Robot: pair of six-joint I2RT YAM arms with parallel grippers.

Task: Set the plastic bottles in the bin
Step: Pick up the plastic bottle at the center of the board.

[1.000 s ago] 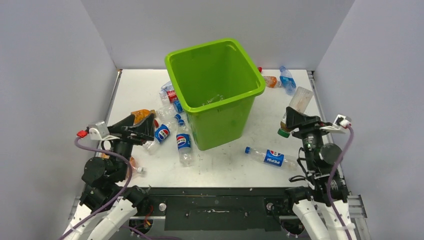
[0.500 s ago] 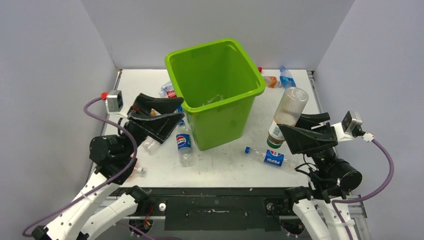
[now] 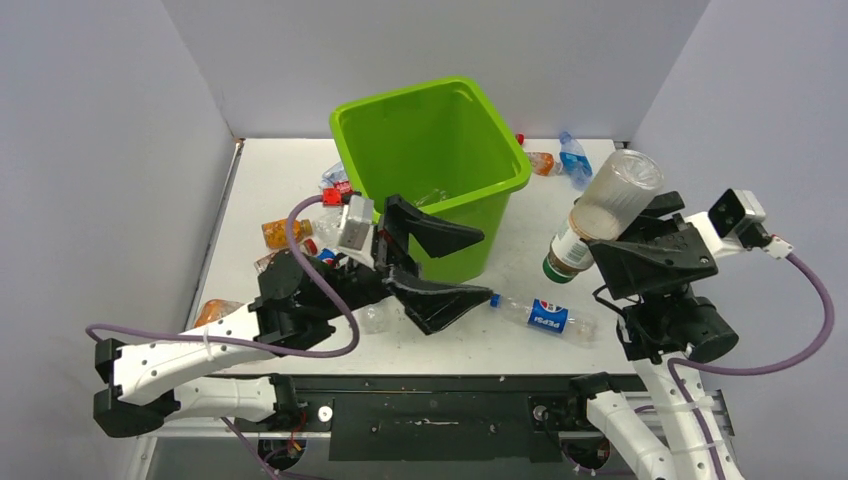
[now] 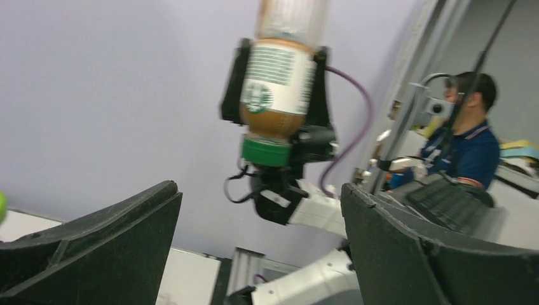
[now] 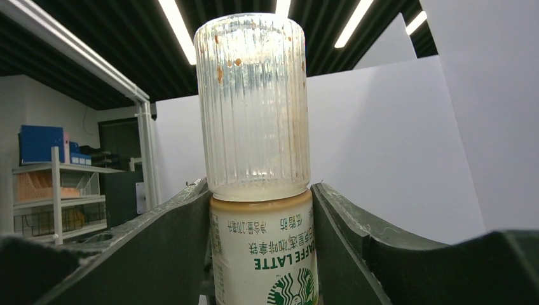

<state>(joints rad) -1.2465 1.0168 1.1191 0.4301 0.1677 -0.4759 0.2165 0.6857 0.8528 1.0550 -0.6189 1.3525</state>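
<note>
- Top external view: most of the job is left. The green bin (image 3: 485, 225) stands upright mid-table, and bottles lie scattered around it on the table (image 3: 265, 170).
- We spot a blue-labelled bottle (image 3: 540, 315) on its side in front of the bin to the right. An orange bottle (image 3: 282, 232) lies to the left, and two more bottles (image 3: 560, 158) sit behind the bin's right corner.
- Something clear glints near the bottom of the bin, but we cannot tell how many bottles are in there.
- Right gripper (image 3: 612, 238): partly closed, pinching a coffee bottle (image 3: 600, 210) at its label, cap down. It is raised high above the table, just right of the bin's rim and not yet over the opening.
- The right wrist view confirms the grip: both fingers (image 5: 159, 248) press against the sides of the label.
- Left gripper (image 3: 478, 268): spread wide and empty, hovering in front of the bin's near wall and touching nothing we can see.
- Our read: one bottle is headed for the drop, and the rest wait on the table.
</note>
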